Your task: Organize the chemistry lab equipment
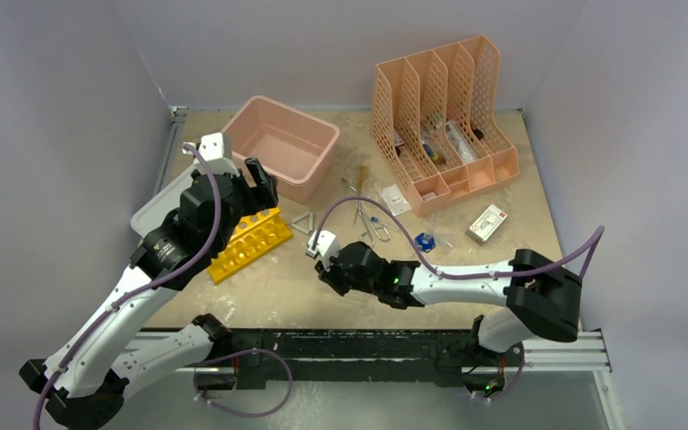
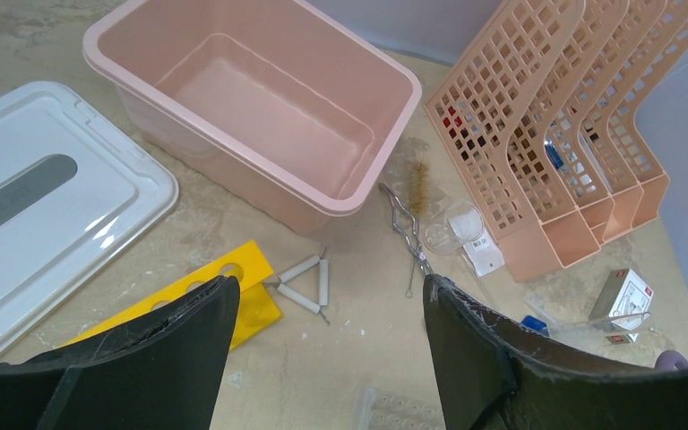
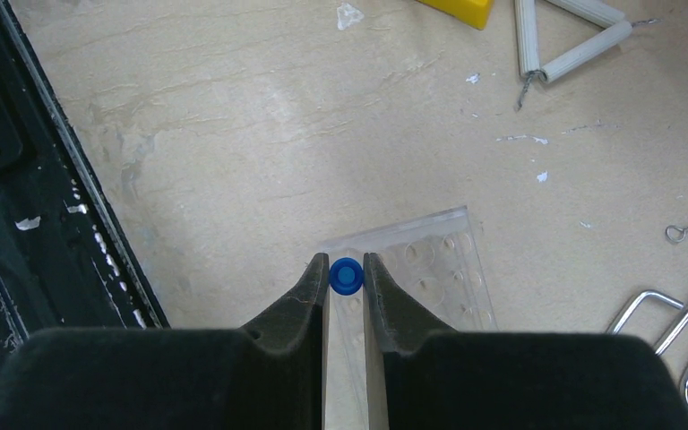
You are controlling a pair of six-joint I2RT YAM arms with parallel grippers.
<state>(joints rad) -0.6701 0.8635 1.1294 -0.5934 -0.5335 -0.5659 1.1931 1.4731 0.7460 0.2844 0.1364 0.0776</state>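
Observation:
My right gripper (image 3: pixel 347 266) is shut on a tiny blue-capped vial (image 3: pixel 346 277), held over the near-left corner of the clear plastic tray (image 3: pixel 439 269) with round wells. In the top view the right gripper (image 1: pixel 330 269) hangs low over the table's front middle. My left gripper (image 2: pixel 327 291) is open and empty above the yellow test-tube rack (image 1: pixel 249 242), which also shows in the left wrist view (image 2: pixel 233 287). The small wire triangle (image 1: pixel 302 222) lies right of the rack. The metal tongs (image 1: pixel 365 215) lie further right. Another blue-capped vial (image 1: pixel 425 241) lies on the table.
The pink tub (image 1: pixel 281 143) stands at the back left, its grey lid (image 2: pixel 45 206) to its left. The peach file holder (image 1: pixel 443 116) stands at the back right. A small white box (image 1: pixel 487 222) lies in front of it. The table's black front rail (image 3: pixel 18 179) is near the right gripper.

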